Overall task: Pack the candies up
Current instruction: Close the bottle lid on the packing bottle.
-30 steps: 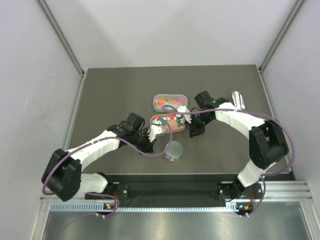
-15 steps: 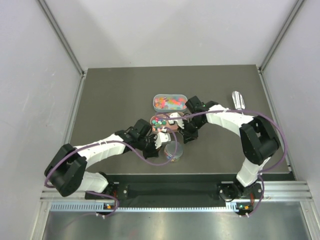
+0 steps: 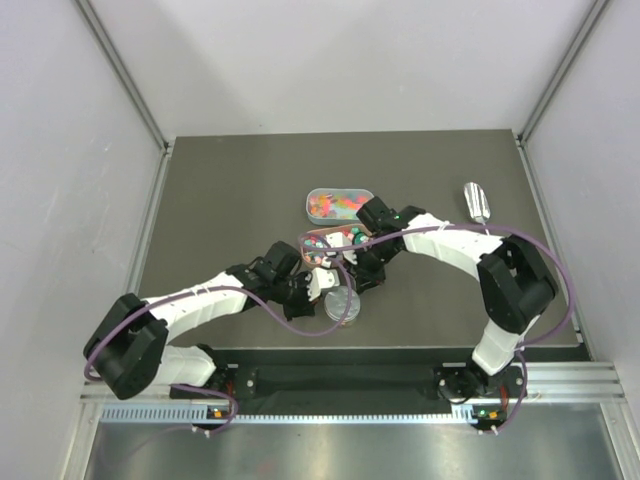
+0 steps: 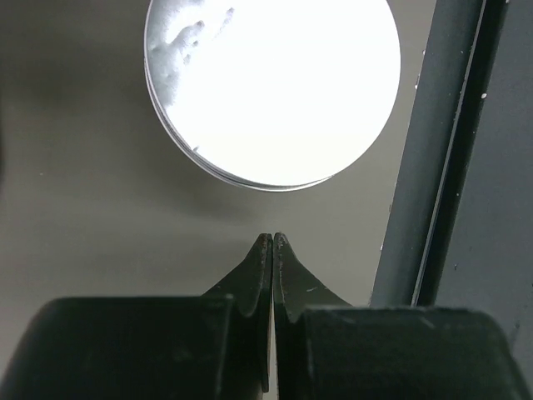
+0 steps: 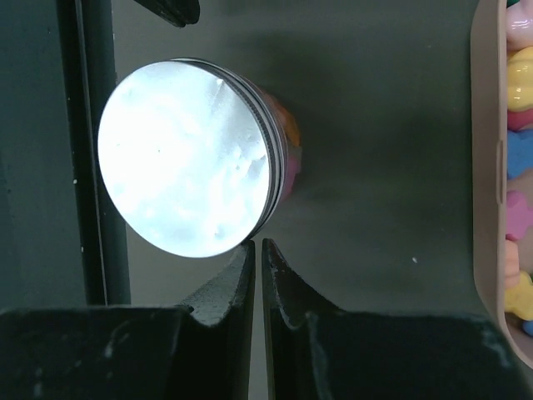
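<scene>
The small round clear jar stands near the table's front edge with a bright round lid on it. Candies show through its side. More candies in mixed colours fill an oblong clear tray, and some lie in a tan tray nearer the jar. My left gripper is shut and empty just left of the jar, its tips a little short of the lid. Shut and empty too, my right gripper has its tips almost touching the lid's rim.
A metal scoop lies at the back right of the dark table. The black rail along the front edge runs close in front of the jar. The tan tray's rim is near my right gripper.
Both arms have closed in on the jar: the left gripper slid right, the right gripper came left and nearer. Both stayed shut.
</scene>
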`<action>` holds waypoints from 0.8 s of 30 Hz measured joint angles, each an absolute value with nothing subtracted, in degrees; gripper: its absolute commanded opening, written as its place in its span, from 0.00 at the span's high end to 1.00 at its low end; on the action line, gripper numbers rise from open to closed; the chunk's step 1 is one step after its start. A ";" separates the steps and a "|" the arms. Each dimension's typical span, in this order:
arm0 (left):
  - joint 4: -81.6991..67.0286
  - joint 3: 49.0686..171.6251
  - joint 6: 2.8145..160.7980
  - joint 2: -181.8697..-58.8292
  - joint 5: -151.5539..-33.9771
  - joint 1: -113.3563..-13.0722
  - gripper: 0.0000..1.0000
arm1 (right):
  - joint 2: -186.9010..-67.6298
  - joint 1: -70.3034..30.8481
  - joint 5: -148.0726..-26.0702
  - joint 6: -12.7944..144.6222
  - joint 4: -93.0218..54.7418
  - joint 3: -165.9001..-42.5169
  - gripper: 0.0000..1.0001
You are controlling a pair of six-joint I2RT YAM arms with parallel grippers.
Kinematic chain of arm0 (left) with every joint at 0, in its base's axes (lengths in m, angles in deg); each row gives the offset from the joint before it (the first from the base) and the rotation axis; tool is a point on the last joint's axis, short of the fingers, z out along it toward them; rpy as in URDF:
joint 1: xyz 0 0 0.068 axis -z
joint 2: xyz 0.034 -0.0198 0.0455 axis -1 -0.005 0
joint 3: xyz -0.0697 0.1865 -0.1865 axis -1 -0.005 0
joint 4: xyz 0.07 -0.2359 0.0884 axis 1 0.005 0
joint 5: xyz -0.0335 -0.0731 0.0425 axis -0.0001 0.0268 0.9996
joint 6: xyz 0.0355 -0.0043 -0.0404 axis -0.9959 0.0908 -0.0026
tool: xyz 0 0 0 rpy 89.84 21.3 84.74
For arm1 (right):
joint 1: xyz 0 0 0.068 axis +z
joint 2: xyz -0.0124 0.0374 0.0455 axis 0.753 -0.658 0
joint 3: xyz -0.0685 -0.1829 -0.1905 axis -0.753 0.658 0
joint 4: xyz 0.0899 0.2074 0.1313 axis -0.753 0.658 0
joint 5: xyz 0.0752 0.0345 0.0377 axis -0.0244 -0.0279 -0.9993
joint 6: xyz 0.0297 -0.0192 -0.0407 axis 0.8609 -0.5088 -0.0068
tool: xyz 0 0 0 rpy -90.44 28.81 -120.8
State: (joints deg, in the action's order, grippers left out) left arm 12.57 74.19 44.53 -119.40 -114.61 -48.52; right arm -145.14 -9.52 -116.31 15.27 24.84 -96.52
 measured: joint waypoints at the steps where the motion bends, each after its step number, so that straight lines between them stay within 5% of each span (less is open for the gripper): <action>1: 12.59 74.12 44.51 -119.20 -114.61 -48.52 1.00 | -144.90 -9.44 -116.23 15.42 24.89 -96.52 0.93; 24: 13.79 74.45 49.52 -113.69 -111.53 -48.48 1.00 | -141.27 -13.87 -110.28 17.34 25.17 -95.93 0.88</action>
State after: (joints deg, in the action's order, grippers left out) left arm 13.79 74.45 49.52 -113.69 -111.53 -48.48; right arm -141.27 -13.87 -110.28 17.34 25.17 -95.93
